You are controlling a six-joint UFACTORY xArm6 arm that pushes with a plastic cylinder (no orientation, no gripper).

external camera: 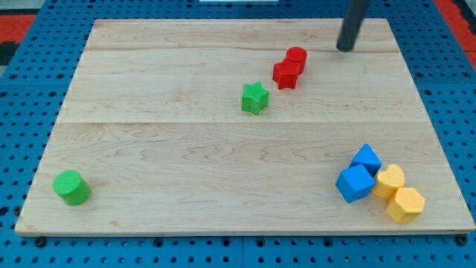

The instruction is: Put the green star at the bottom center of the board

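The green star (254, 97) lies on the wooden board (186, 164), a little above the board's middle. My tip (345, 49) touches down near the board's top edge, at the view's upper right. It is well to the right of and above the green star. Two red blocks lie between them: a red star-like block (285, 74) and a red cylinder (297, 57), touching each other. The tip is to the right of the red cylinder with a gap.
A green cylinder (71, 187) sits at the bottom left corner. At the bottom right lie a blue cube, a blue triangle and two yellow blocks (390, 180) (405, 205), packed together. A blue pegboard (22, 97) surrounds the board.
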